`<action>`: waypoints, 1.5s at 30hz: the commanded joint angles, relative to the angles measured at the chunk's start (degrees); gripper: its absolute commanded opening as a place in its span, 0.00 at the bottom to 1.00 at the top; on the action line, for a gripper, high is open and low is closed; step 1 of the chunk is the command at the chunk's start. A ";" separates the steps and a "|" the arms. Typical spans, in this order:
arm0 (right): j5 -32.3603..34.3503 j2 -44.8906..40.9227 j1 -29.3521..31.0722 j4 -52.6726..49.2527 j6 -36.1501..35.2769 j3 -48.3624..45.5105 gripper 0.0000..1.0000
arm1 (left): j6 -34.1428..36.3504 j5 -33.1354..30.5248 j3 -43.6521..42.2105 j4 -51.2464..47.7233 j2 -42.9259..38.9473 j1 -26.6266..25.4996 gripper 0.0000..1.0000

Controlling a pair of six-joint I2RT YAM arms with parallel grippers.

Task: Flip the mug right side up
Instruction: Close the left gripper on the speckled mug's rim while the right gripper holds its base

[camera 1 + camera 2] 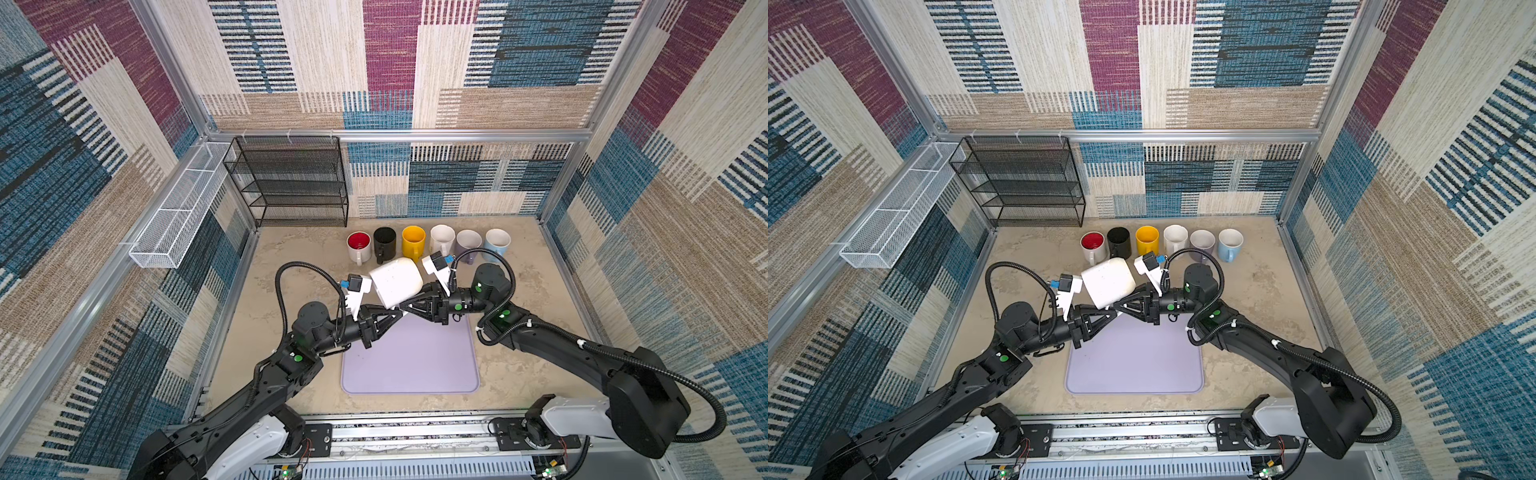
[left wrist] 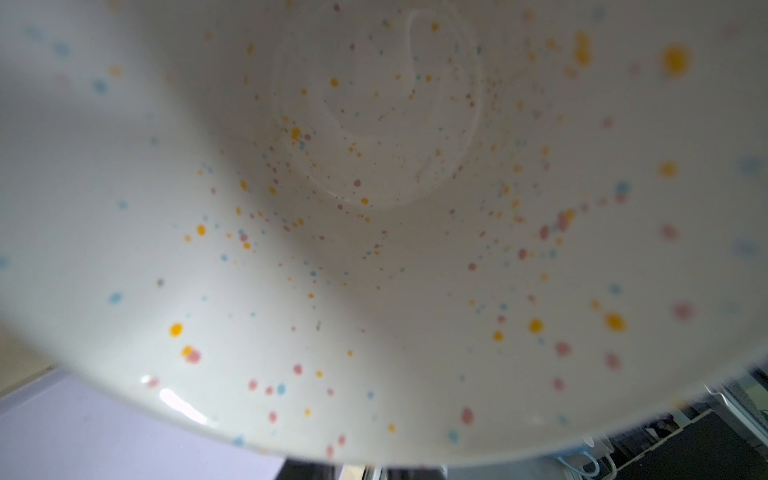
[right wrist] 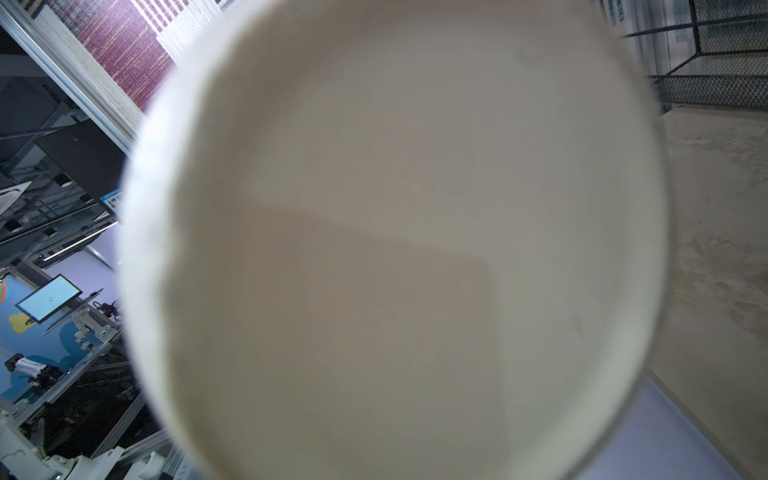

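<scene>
Mug [image 1: 397,286] aloft, on its side and tilted, over the far edge of the lilac mat [image 1: 411,365], between my two arms. Left gripper [image 1: 392,313] comes in at the mouth side with its jaws together. I read it as clamped on the rim, and its wrist view looks straight into the speckled inside. Right gripper [image 1: 409,308] is at the base end. Its wrist view is filled by the mug's underside and the jaws are hidden under the body, so I cannot tell if they are apart or gripping.

Risks: it's a thin rim pinch on glazed ceramic with a heavy body hanging off it. Without support on the right, the mug may swing, slip and drop onto the mat or table [image 1: 519,353]. Both sets of fingertips nearly meet under the mug and could clash on a rotate.

Around: white wire basket [image 1: 174,220] and black wire rack [image 1: 291,183] are well apart. A row of upright mugs stands behind: red-lined mug [image 1: 358,245], black mug [image 1: 384,243], yellow mug [image 1: 413,242], cream mug [image 1: 441,239], lilac mug [image 1: 468,244], pale blue mug [image 1: 497,243]. The black and yellow are nearest, so a backward swing could knock them.
</scene>
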 commanded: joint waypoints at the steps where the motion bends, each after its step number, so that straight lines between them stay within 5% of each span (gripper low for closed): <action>1: 1.27 -1.13 -0.42 3.65 1.37 0.02 0.33 | 2.24 -1.50 0.18 -0.15 -0.16 0.24 0.00; 6: 1.70 -1.84 -0.81 3.56 1.46 -0.52 0.36 | 2.22 0.43 0.06 -0.07 -0.39 0.19 0.00; 28: -2.89 0.00 -0.56 5.20 1.91 -0.77 0.00 | 2.14 -0.52 0.27 -0.26 0.28 0.19 0.02; 45: -2.41 -0.08 1.28 5.05 1.20 -1.32 0.00 | 1.58 -2.91 0.27 -0.01 0.46 0.18 0.13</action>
